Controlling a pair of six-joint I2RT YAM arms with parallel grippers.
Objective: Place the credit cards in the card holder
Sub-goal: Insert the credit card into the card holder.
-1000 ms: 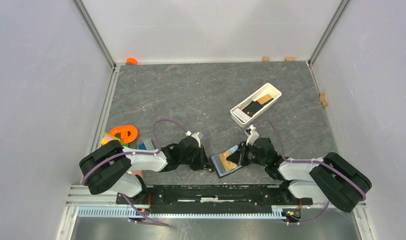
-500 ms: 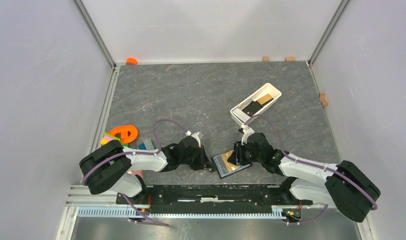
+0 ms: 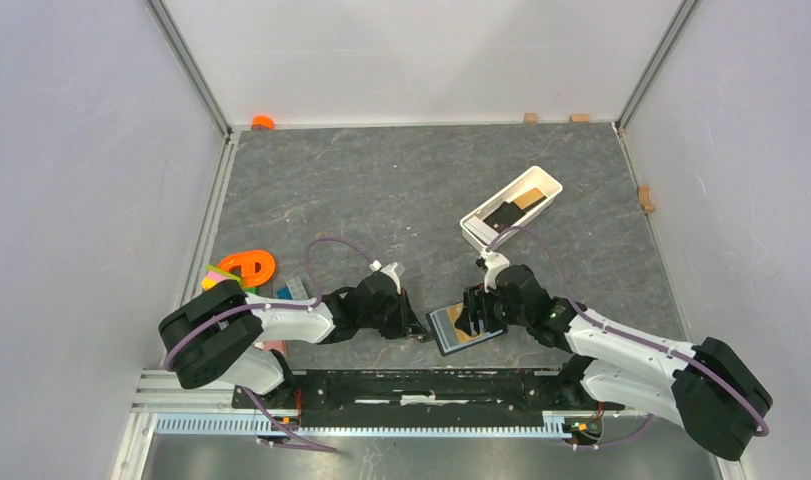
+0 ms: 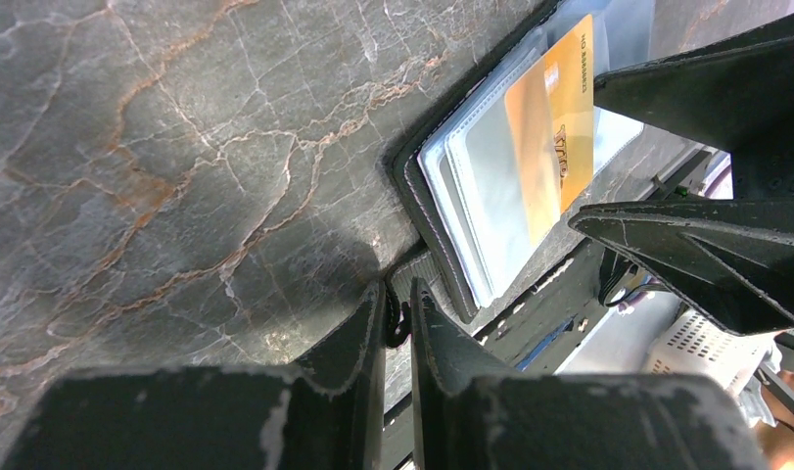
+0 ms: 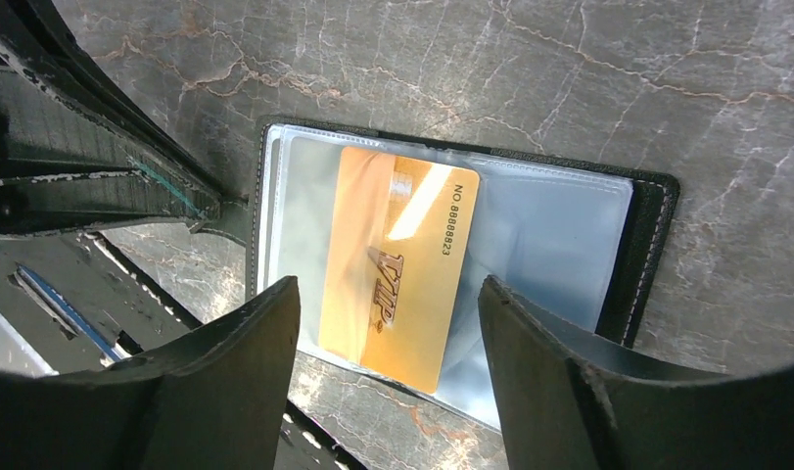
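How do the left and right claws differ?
The left claw is shut, pinching the card holder's tab; the right claw is open, holding nothing. The left claw sits at the holder's edge; the right claw hangs over the gold card. Both are low beside the open holder.

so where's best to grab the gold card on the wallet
Pinch the gold card by its free long edge, coming straight down: it lies flat on the open wallet, its other long edge tucked in the clear sleeve, and the right tool straddles it.
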